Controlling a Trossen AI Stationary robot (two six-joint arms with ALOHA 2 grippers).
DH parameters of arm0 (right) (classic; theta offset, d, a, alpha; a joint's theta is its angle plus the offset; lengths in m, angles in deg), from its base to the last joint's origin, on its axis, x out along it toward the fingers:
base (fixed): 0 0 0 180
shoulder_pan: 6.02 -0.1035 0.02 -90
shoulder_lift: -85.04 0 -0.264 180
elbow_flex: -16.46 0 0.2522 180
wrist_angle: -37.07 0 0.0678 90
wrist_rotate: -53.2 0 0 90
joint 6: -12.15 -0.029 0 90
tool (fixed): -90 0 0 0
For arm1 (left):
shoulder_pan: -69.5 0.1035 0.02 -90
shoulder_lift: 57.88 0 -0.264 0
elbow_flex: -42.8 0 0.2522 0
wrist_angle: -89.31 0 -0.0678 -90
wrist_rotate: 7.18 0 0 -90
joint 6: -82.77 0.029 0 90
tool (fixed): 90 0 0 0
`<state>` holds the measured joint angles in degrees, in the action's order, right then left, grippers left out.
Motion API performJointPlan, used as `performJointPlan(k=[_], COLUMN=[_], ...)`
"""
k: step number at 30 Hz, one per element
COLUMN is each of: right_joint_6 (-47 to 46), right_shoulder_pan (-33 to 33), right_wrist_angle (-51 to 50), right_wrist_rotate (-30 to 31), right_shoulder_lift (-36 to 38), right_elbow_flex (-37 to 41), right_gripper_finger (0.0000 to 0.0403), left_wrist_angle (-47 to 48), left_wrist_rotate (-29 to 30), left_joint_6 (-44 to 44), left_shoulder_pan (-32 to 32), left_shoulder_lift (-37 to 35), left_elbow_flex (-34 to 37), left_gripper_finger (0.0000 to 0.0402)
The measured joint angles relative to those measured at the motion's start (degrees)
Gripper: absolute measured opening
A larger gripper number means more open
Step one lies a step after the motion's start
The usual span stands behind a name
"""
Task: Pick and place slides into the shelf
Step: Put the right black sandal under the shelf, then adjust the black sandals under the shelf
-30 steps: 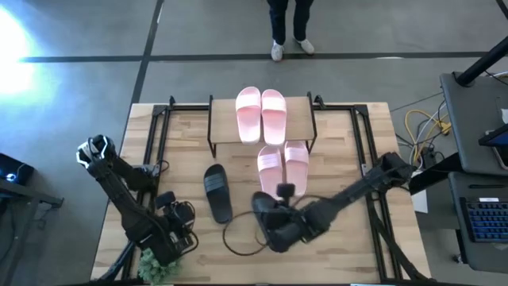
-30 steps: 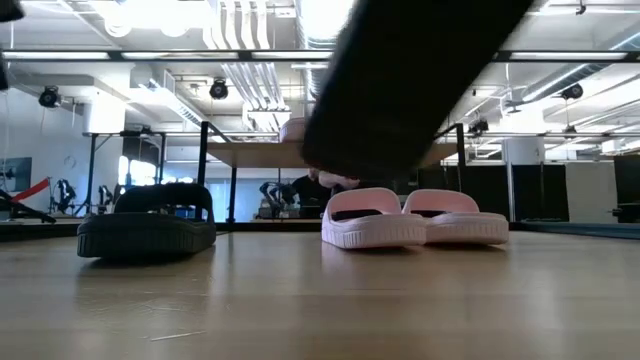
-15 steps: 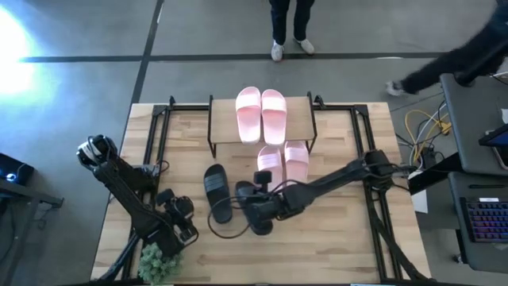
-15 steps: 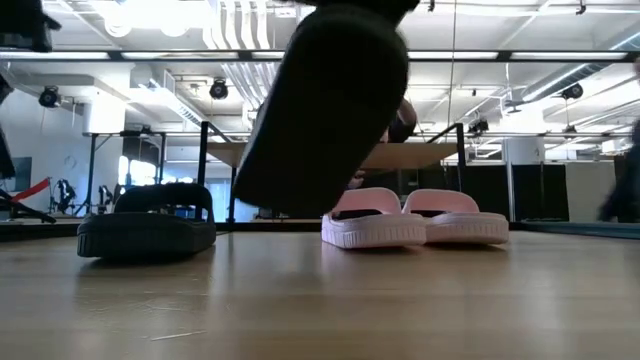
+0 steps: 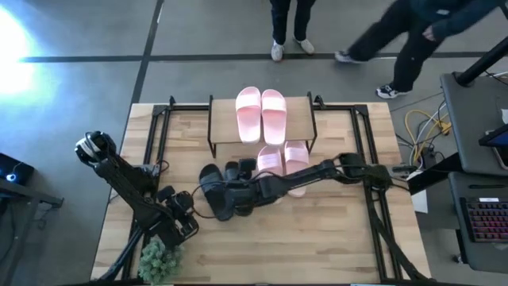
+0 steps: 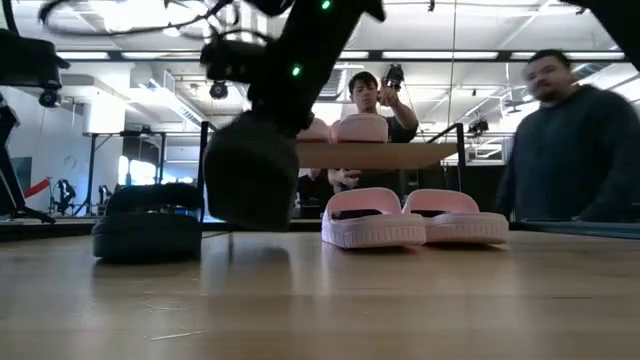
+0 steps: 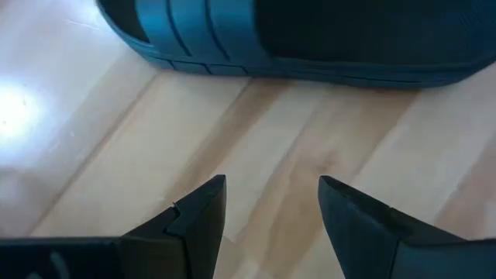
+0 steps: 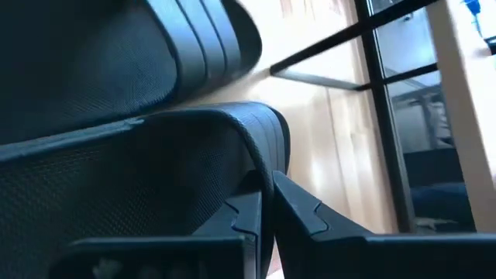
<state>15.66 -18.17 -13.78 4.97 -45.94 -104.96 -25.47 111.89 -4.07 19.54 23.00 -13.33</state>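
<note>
- The right gripper (image 5: 238, 193) has swung across the table in the last second, from the near middle over to the left of centre, and it carries a black slide (image 6: 250, 180) with it.
- Its fingers are pinched on the strap of that slide; the right wrist view shows the strap edge (image 8: 260, 147) clamped between them.
- The carried slide now hangs just above the wood, right beside the other black slide (image 6: 148, 222), which lies flat on the tabletop (image 5: 317, 238); a second ago the two were farther apart.
- To my eye that means the arm is bringing the black pair together, not yet onto the shelf (image 5: 218, 123).
- On the shelf's top board sit two pink slides (image 5: 260, 113); two more pink slides (image 5: 284, 163) lie on the table just in front of it.
- The left gripper (image 5: 176, 224) waits near the front left by the small green plant (image 5: 157, 260), its fingers spread and empty, with a black slide's edge (image 7: 310, 46) ahead of it.
- A person (image 6: 565, 140) has walked in behind the table.
</note>
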Motion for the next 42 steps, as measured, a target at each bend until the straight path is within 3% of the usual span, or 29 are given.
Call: performJointPlan(k=[7,12,16,23,28,37,42], right_joint_6=[-1.26,-5.09,-7.58,-9.10,-9.96,-21.51,-28.90], right_shoulder_pan=[0.57,0.89,1.14,0.88,-0.36,-1.24,-1.48], right_wrist_angle=[-10.31,-12.19,-12.74,-15.31,-15.54,-19.49,-27.52], right_wrist_rotate=[6.35,4.93,0.44,0.23,0.24,-1.71,-1.81], right_shoulder_lift=[-6.06,-6.17,-5.37,-3.96,-0.90,9.04,12.01], right_elbow_flex=[-5.92,-5.94,-5.99,-5.94,-6.38,-5.77,-5.33], right_gripper_finger=[0.0013,0.0019,0.0059,0.0149,0.0180,0.0170,0.0159], left_wrist_angle=[-0.11,-2.37,-7.06,-7.99,-8.18,-23.73,-24.87], left_wrist_rotate=[0.02,0.24,0.24,0.96,1.63,0.04,-0.48], left_joint_6=[0.17,0.60,0.64,0.66,0.74,0.67,-2.53], left_shoulder_pan=[0.93,1.26,1.26,2.03,4.31,10.01,11.73], left_shoulder_lift=[-0.68,-0.76,-1.17,-1.22,-1.22,-5.23,-11.18], left_elbow_flex=[2.06,3.25,5.14,6.06,7.03,14.56,18.72], left_gripper_finger=[0.0191,0.0191,0.0191,0.0191,0.0191,0.0191,0.0191])
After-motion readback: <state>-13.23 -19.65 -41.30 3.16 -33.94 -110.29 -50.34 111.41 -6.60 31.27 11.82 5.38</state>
